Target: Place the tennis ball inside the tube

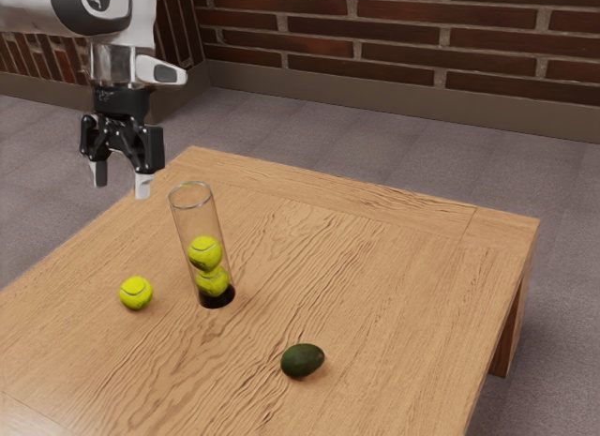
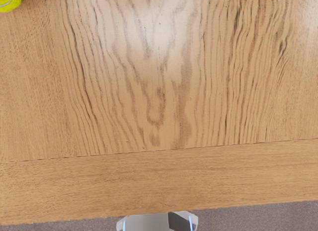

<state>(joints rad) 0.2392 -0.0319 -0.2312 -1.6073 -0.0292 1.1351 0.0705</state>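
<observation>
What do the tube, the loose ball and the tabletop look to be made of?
Tube: clear, glossy, plastic or glass; the balls inside show through.
Loose ball: probably matte felt, yellow-green with a pale seam.
Tabletop: wood or wood-look, with dark grain lines and a soft sheen in the wrist view.

Three tennis balls (image 1: 136,293), one tube (image 1: 195,220) — one avocado (image 1: 303,360), perhaps.

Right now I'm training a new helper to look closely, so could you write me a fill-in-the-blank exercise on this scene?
The clear tube holds ____ tennis balls.
One more ball lies on the ____, outside the tube.
The egg-shaped thing is dark ____.
Between the open fingers there is ____.

Missing words: two; table; green; nothing.
</observation>
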